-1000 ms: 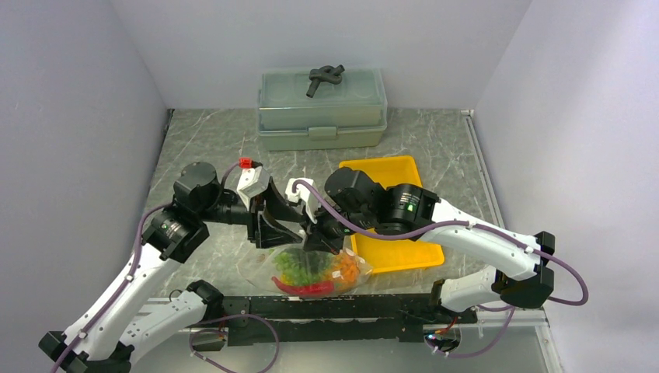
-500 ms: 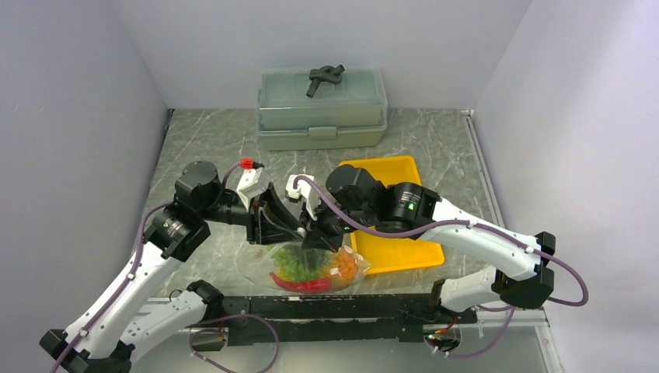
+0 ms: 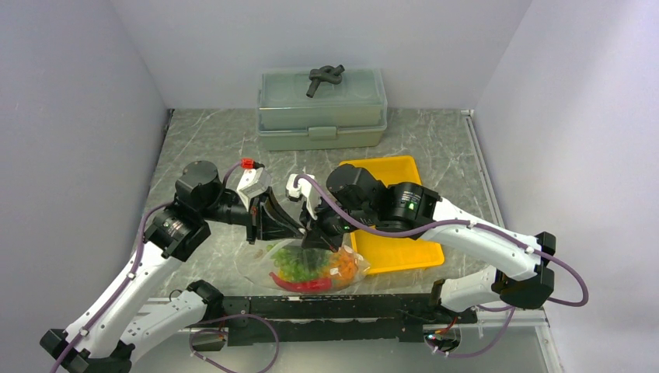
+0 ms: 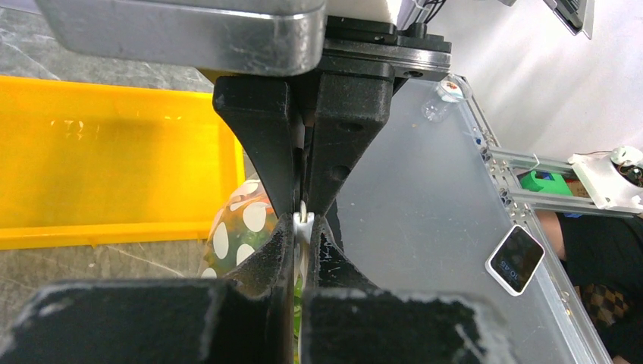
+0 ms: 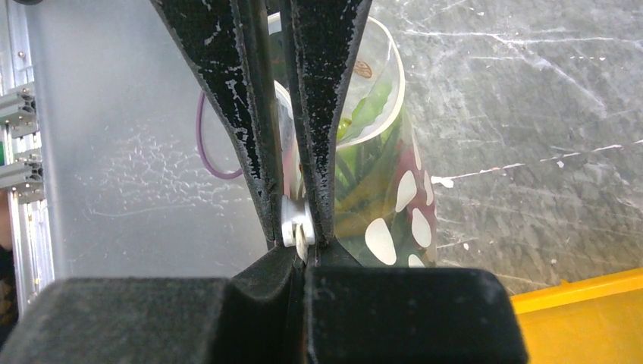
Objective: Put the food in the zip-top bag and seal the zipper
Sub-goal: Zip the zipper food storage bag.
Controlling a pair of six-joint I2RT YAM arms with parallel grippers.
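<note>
From above, the zip-top bag (image 3: 260,263) is held upright over the tabletop (image 3: 202,140) near its front edge, just beside the yellow tray (image 3: 388,165). Its food (image 3: 299,264), green grapes and a red chili (image 3: 303,286) among it, is already inside. The left end effector (image 3: 273,220) and right end effector (image 3: 315,229) meet tip to tip over its mouth. In the left wrist view, the left fingers are clenched on the whitish zipper (image 4: 304,221), with the right arm's fingers pinching it from the opposite side. The right wrist view shows the same strip clamped between the right fingers, the spotted film bulging beside them. The thin strip could slip from either pinch, or produce crowding the mouth could leave a stretch unsealed.
</note>
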